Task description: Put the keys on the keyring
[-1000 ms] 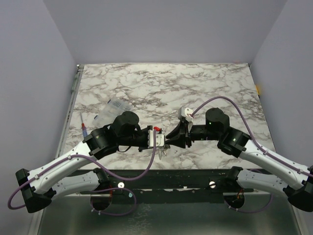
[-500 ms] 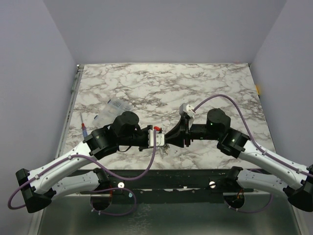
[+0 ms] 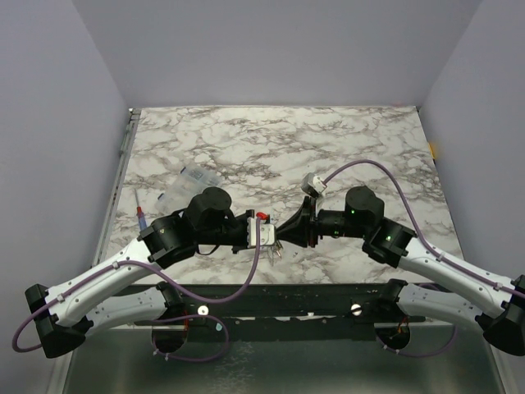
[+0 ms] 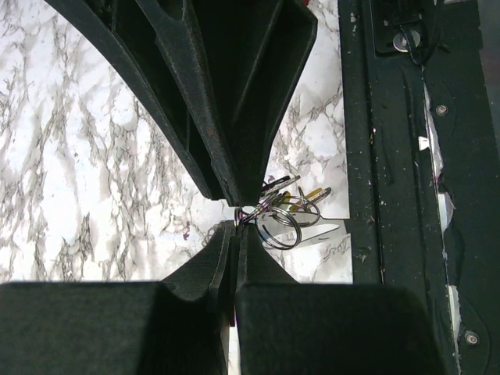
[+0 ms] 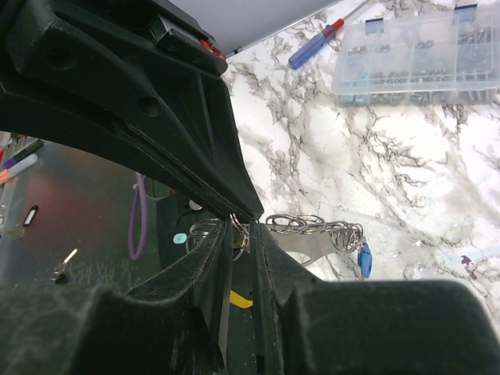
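Note:
The keyring shows as a bunch of silvery coiled rings [image 4: 278, 230] hanging between my two gripper tips just above the table's near edge. In the right wrist view it is a chain of rings [image 5: 312, 226] with a blue-headed key [image 5: 364, 260] at its far end. Thin key shafts [image 4: 301, 194] stick out beside the rings. A yellow piece [image 5: 241, 298] shows below. My left gripper [image 4: 237, 226] is shut on one ring. My right gripper [image 5: 242, 231] meets it tip to tip and has a ring between its still parted tips. In the top view both grippers [image 3: 269, 235] [image 3: 284, 232] touch.
A clear plastic compartment box [image 3: 187, 182] lies at the left, also seen in the right wrist view [image 5: 422, 55]. A red and blue screwdriver [image 3: 141, 215] lies beside it. The dark metal rail [image 4: 391, 195] runs along the table's near edge under the rings.
My right gripper has stayed at the left gripper's tips and its fingers have narrowed onto the rings. The left arm has hardly moved.

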{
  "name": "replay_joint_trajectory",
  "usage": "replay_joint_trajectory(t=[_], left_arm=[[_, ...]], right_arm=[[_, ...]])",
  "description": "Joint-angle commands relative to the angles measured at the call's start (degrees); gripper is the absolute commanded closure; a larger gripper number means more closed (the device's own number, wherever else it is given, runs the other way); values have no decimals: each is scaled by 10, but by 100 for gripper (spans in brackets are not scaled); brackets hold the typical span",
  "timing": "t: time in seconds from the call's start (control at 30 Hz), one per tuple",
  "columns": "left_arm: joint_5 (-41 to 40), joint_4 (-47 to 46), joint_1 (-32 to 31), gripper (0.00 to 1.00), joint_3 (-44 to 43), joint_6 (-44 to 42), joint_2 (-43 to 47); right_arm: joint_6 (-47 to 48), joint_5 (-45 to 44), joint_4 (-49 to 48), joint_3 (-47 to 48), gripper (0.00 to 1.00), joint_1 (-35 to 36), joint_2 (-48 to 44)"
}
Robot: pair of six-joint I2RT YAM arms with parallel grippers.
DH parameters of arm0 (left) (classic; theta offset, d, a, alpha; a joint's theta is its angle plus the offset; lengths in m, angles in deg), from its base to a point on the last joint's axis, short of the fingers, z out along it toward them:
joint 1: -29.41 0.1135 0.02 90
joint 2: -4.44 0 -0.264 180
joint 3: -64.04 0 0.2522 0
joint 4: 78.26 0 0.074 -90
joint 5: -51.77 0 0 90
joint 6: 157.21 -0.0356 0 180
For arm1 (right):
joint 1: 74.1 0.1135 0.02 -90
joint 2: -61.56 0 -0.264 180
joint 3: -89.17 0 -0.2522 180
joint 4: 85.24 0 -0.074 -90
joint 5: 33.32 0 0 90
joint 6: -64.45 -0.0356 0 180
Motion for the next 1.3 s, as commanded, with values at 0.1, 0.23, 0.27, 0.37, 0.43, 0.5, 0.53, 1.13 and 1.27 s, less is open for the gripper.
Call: replay_joint_trajectory(t=[0.1,0.23,0.27,0.37,0.43,0.5,0.53,1.13,1.27], left_arm=[[-10,-25,-1,100,4,4,14],[-13,-26,-1,100,4,5,16],[-13,-28,-1,100,4,5,17],[-15,-29,-1,100,5,7,18],[-15,-32,-1,100,4,10,18],[-13,-36,-1,100,2,12,20],[-13,-40,-1,100,3,13,22],[-38,-263,-1,100,104,122,121],[-29,-313,-1,100,133,151,136]], right_arm=[[-27,35,-29,-16,76,4,-3],[-31,43,-32,-23,84,4,-4],[-30,44,-33,-24,87,4,-7],[-30,49,-39,-30,95,4,-11],[-25,57,-41,-34,99,4,-13],[-18,61,-39,-36,99,4,-16],[-17,61,-38,-39,99,4,-18],[-57,14,-135,-96,99,4,-55],[-64,9,-154,-101,99,4,-61]])
